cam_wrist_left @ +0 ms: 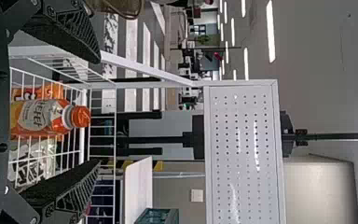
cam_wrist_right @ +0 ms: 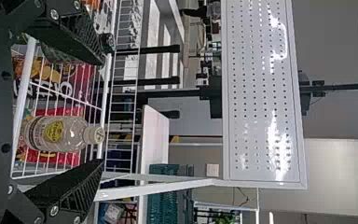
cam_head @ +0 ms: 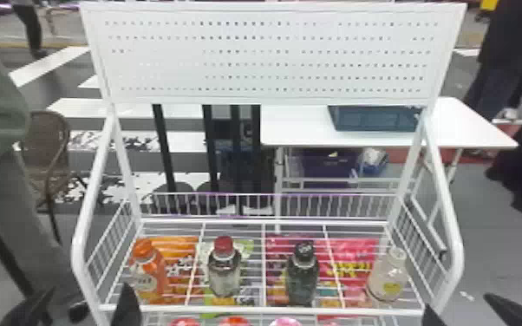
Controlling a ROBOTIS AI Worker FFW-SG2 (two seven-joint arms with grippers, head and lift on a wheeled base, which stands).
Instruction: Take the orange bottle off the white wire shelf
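Both your left gripper (cam_wrist_left: pixel 99 112) and right gripper (cam_wrist_right: pixel 102 111) have flat black fingers (cam_wrist_left: pixel 67 193) apart, the left's presumably to straddle the orange plastic bottle (cam_head: pixel 155 277) upright on the white wire shelf (cam_head: pixel 251 309).

Left hand (cam_head: pixel 86 289) spread, right hand (cam_head: pixel 457 301) spread

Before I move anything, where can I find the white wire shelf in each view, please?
Head view: white wire shelf, lower middle, four bottles standing on it.
Left wrist view: the shelf carries the orange bottle, between the spread fingers.
Right wrist view: the shelf carries the clear bottle with the yellow label.
Shared landmark: the white perforated panel above the shelf.
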